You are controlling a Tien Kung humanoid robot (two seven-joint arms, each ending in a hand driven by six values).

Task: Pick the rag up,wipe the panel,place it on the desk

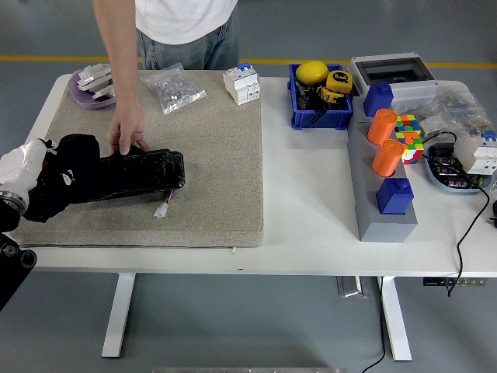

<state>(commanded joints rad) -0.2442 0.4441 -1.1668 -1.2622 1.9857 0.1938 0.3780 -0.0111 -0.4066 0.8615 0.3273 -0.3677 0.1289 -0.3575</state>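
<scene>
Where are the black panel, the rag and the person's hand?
black panel (136,177), head view, middle of its glossy top.
rag (70,175), head view, its dark bunched cloth.
person's hand (128,128), head view, back of hand.
</scene>
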